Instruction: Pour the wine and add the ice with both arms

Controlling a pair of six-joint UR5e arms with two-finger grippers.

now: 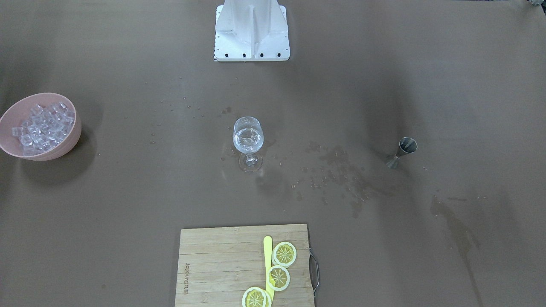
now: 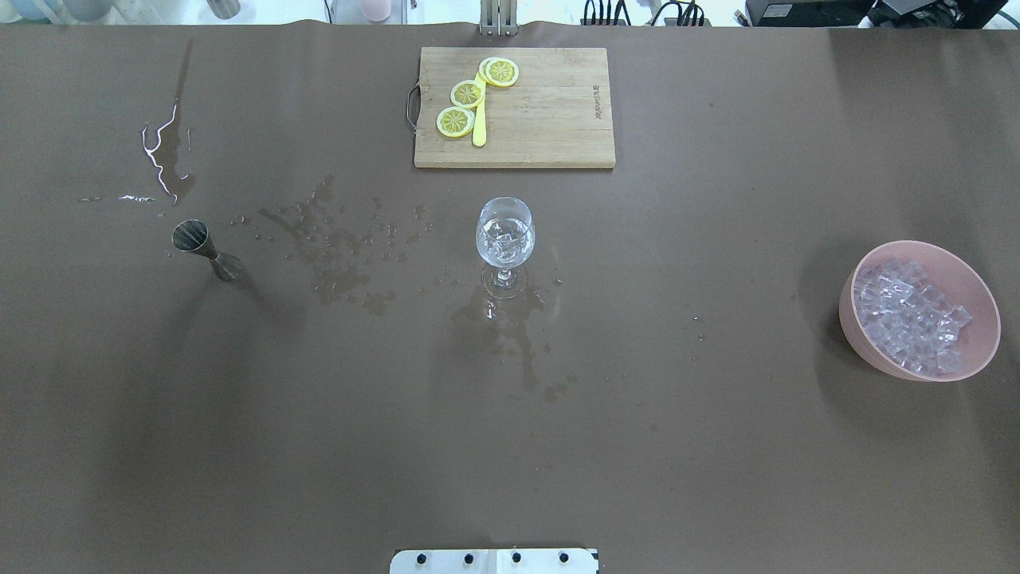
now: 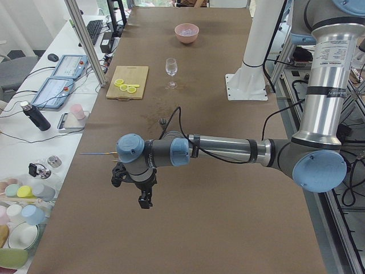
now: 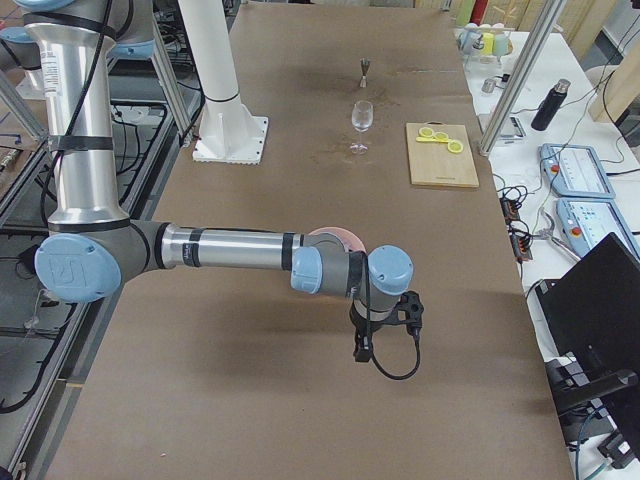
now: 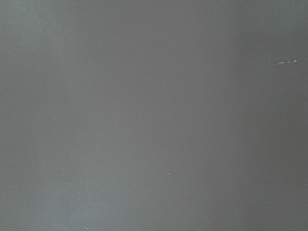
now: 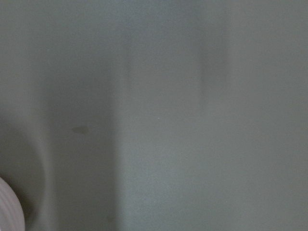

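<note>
Nearest is the left arm [image 3: 228,149], big and grey, reaching over the left end of the tabletop [image 3: 188,245]. Its left gripper [image 3: 144,200] hangs down above the brown top. I cannot tell if it is open or closed. Its own camera sees only tabletop.

A bit farther in stands the little metal measuring cup [image 2: 195,241]. It stands straight up, so its long way points at the ceiling. It is well apart from the left gripper, toward the middle. Past it are wet spots [image 2: 343,263].

In the middle stands the wine glass [image 2: 504,233]. The wine [image 1: 248,140] is inside it, clear like water, with what look like a few cubes. So I think the pouring is done and some ice is in. Beyond the glass, away from the robot, lies a cutting board [image 2: 550,119] with lemon slices [image 2: 468,93].

Farther on, at the right end, is the pink bowl [image 2: 865,351] heaped with ice [image 2: 912,319]. The right arm [image 4: 230,248] reaches just beside it, and the right gripper [image 4: 365,345] hangs past the bowl. Open or closed, I cannot tell.

If more ice is wanted, the right arm is much nearer. The bowl lies between its gripper and the glass. The left arm is nearer the cup.
</note>
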